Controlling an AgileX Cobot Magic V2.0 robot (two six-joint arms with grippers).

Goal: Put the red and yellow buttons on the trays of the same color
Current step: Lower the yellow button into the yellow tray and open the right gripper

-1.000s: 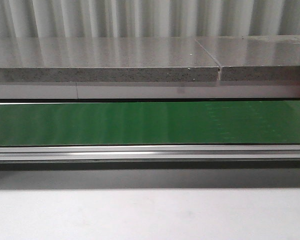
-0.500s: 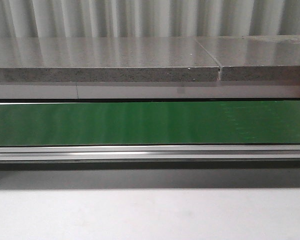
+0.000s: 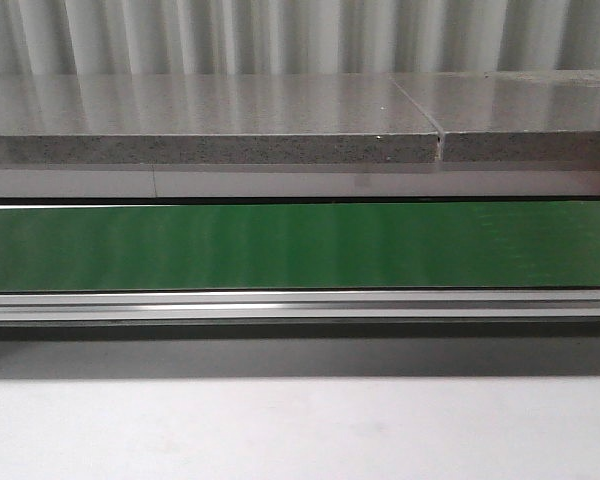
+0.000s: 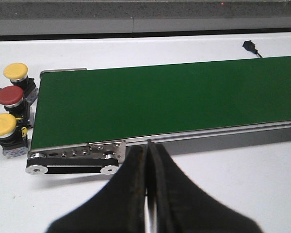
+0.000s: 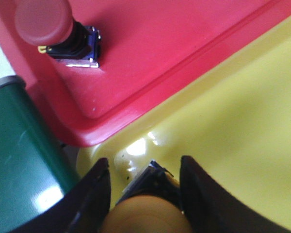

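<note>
Right wrist view: my right gripper has its fingers spread, a yellow button sitting between them over the yellow tray; can't tell if the fingers grip it; beyond, a red button lies on the red tray, green belt alongside. Left wrist: my left gripper is fully closed, empty, above the white table; past it the conveyor, with two yellow buttons and one red button at its end.

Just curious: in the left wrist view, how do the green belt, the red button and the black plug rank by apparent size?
1. Green belt, largest by far.
2. Red button.
3. Black plug, smallest, though it lies farther off.
</note>
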